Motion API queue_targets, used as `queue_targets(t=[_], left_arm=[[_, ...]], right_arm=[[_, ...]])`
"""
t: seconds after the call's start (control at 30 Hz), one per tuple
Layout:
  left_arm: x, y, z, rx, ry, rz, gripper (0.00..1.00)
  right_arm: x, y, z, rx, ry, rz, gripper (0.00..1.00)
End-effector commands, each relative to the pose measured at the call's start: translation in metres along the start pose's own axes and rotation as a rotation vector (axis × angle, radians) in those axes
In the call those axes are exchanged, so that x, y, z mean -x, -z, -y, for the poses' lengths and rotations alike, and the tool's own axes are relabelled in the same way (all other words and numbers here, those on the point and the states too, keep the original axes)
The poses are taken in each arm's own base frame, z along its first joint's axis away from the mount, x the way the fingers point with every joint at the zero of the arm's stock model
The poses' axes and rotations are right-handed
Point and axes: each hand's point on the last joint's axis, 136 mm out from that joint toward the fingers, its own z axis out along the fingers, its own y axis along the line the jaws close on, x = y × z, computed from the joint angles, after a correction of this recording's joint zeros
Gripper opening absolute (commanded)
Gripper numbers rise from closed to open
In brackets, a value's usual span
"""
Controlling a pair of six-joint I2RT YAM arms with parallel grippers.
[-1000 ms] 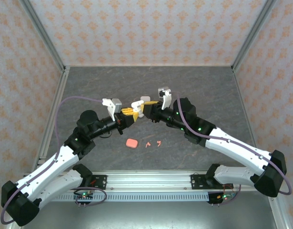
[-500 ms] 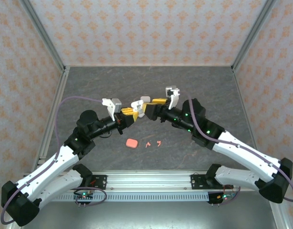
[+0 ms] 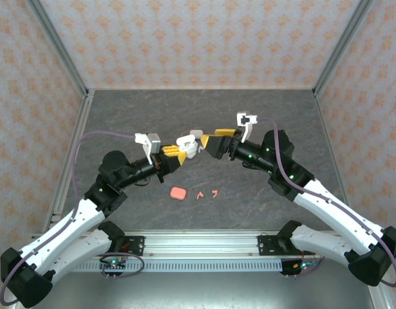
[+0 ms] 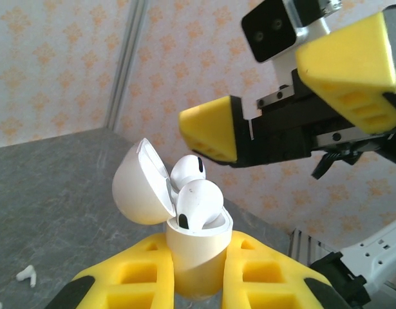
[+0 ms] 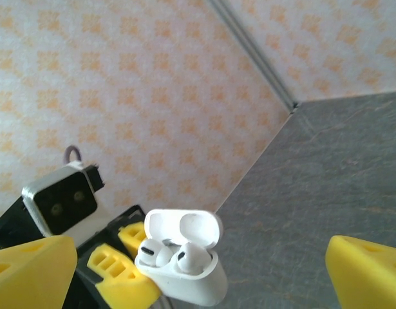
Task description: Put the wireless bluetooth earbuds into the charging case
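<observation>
- Grey stone-look table, orange-patterned walls around it.
- Changed since a second ago: the right gripper, then nearly closed right at the white charging case, has spread its jaws wide and drawn back toward 3 o'clock; it grasps nothing.
- Unchanged: the left gripper stays clamped on the case body, lifted off the table with its lid open.
- Count: two white earbuds seated in the case; two coral-pink earbuds and one coral-pink case on the table.
- The white case sits at 9 o'clock of the right gripper, just apart from it; the pink items lie at 6 o'clock of the case.
</observation>
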Motion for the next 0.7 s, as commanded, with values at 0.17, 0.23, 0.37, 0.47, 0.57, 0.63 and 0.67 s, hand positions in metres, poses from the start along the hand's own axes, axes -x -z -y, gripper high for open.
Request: queue_targets(t=[0.17,0.23,0.37,0.47,0.57,0.63,0.67], left_arm=[[0.02,0.005,0.028,-0.122,-0.015,0.084,0.0],[0.02,0.005,0.03,-0.13,-0.016,0.083,0.0],[0.019,0.004,0.031,-0.134,-0.016,0.077,0.0],[0.017,0.002,0.031,-0.133,-0.015,0.072,0.0],[0.017,0.001,0.03,-0.131,-0.012,0.069,0.0],[0.016,0.0,0.029,-0.129,-0.011,0.064,0.0],[0.014,-0.001,0.028,-0.125,-0.01,0.058,0.0]], right_arm=[[-0.011,-0.014,-0.032,0.212,-0.03,-0.105,0.99],[-0.012,-0.017,-0.034,0.229,-0.036,-0.117,0.99],[-0.009,-0.019,-0.044,0.282,-0.032,-0.123,1.0],[-0.004,-0.019,-0.052,0.317,-0.019,-0.117,0.97],[-0.002,-0.018,-0.059,0.345,-0.01,-0.121,0.92],[0.0,-0.016,-0.064,0.362,-0.004,-0.122,0.89],[0.0,-0.016,-0.066,0.373,0.0,-0.125,0.88]])
